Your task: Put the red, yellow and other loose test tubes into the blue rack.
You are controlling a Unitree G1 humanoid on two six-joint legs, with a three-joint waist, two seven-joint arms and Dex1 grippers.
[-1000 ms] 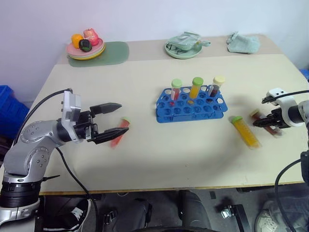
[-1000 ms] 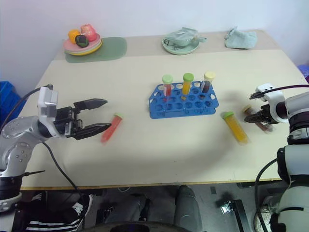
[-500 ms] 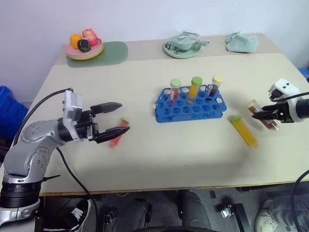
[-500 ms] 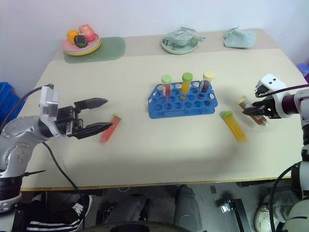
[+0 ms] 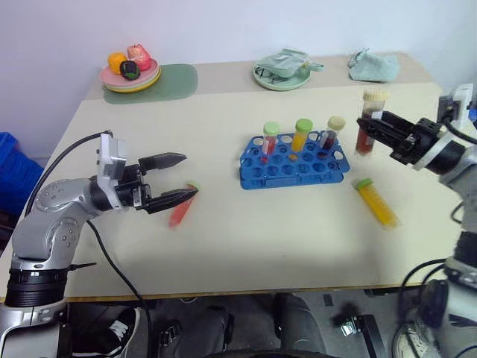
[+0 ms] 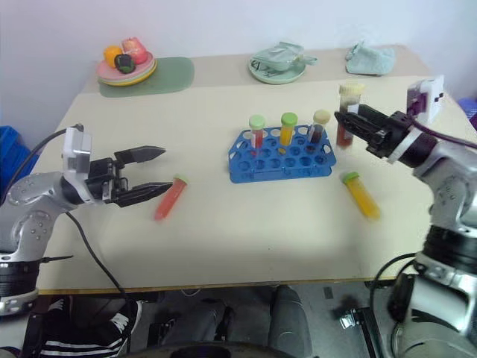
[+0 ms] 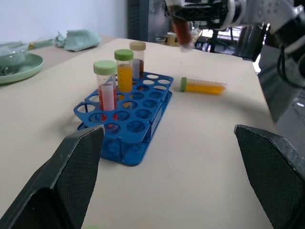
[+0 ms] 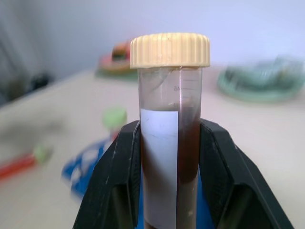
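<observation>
One dark tube point(image 5: 366, 123), formerly low at the desk's point(image 5: 261, 239) right edge, now stands upright, clamped in the right hand point(image 5: 370, 124), raised beside the rack point(image 5: 294, 160). Left hand point(image 5: 179, 179) unchanged, spread wide, empty.

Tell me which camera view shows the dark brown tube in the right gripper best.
The right wrist view: the dark brown tube stands upright and close, clamped in the right gripper, its cap and label plain. The eye views show it small beside the blue rack; the left wrist view catches it partly.
</observation>
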